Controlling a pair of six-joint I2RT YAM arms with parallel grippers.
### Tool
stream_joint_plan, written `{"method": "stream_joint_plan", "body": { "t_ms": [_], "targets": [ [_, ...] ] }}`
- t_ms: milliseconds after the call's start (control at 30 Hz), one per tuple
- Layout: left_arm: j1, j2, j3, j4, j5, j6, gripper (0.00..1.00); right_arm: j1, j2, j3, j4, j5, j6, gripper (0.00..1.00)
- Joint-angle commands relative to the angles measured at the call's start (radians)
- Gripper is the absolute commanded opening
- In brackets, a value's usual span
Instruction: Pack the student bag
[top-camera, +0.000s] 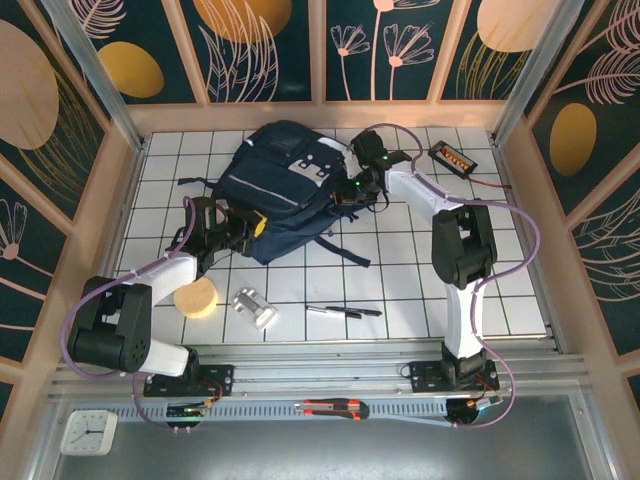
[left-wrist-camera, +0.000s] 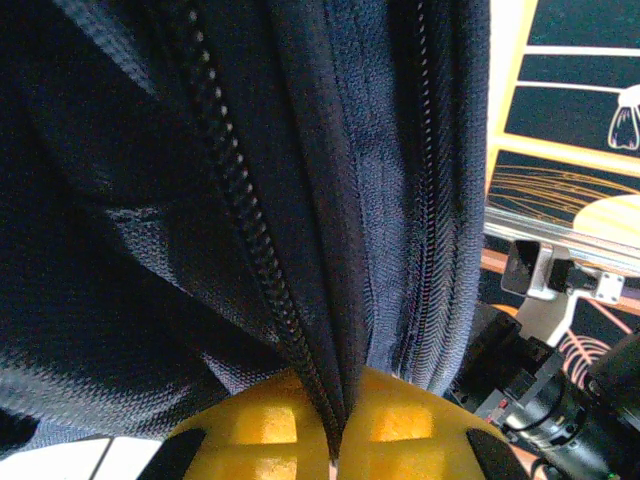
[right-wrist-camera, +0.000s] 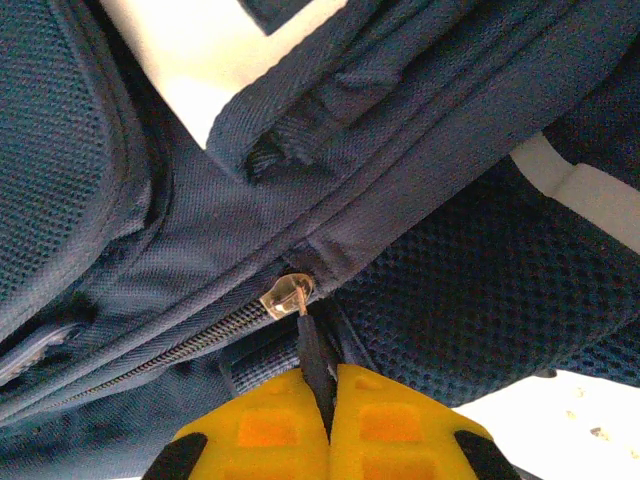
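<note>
- Top external view: the student bag (top-camera: 285, 185) lies on the white gridded table (top-camera: 520, 290), in the upper middle of the frame.
- The left gripper (top-camera: 243, 228) sits at the bag's lower left edge, and the right gripper (top-camera: 352, 188) at its right-hand edge in the frame.
- Lower in the frame and apart from the bag lie a pale yellow disc (top-camera: 195, 297), a silver metal piece (top-camera: 255, 308) and two dark pens (top-camera: 345, 311). A small black device (top-camera: 452, 157) rests at the table's upper right.
- Left wrist view: the bag's navy fabric is close to the camera. A black zip line (left-wrist-camera: 235, 215) runs from the upper left down to the bottom centre.
- The left gripper's yellow fingers (left-wrist-camera: 260, 425) are pressed together at the bottom centre, pinching a fold of the bag along that zip.
- Right wrist view: the right gripper's yellow fingers (right-wrist-camera: 265, 430) are clamped at the bottom centre on a dark pull tab (right-wrist-camera: 318, 360).
- The tab hangs from a metal slider (right-wrist-camera: 287, 295) just left of centre, and the zip runs off from it toward the lower left.
- A white patch (right-wrist-camera: 190, 50) shows on the bag at the upper left.
</note>
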Motion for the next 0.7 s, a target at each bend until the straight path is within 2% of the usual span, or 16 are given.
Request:
{"method": "stream_joint_plan", "body": {
  "t_ms": [0,233,267,367,500,567,600,633,667],
  "targets": [
    [0.029,-0.038,0.005,-0.064,-0.070,0.020,0.00,-0.140,0.040,0.033,-0.019,0.183,0.037,0.00],
    [0.028,-0.019,0.021,-0.030,-0.042,0.013,0.00,-0.136,0.019,-0.004,0.023,0.104,0.040,0.01],
    [0.028,-0.016,0.032,-0.032,-0.031,0.020,0.00,-0.134,0.006,-0.015,0.029,0.096,0.043,0.10],
    [0.028,-0.029,0.072,-0.092,-0.016,0.057,0.33,-0.134,-0.064,-0.063,0.051,0.072,0.055,0.38],
    [0.028,-0.111,0.109,-0.222,-0.035,0.113,0.61,-0.133,-0.183,-0.121,0.051,0.073,0.093,0.76],
    [0.028,-0.165,0.098,-0.248,-0.032,0.110,0.79,-0.132,-0.257,-0.151,0.054,0.081,0.117,0.99],
    [0.028,-0.189,0.087,-0.251,-0.026,0.105,0.92,-0.128,-0.294,-0.166,0.065,0.086,0.131,0.99],
    [0.028,-0.206,0.083,-0.252,-0.020,0.106,0.98,-0.122,-0.325,-0.180,0.082,0.087,0.142,0.99],
    [0.028,-0.223,0.086,-0.263,-0.014,0.110,0.98,-0.114,-0.365,-0.198,0.106,0.084,0.155,0.99]
  ]
}}
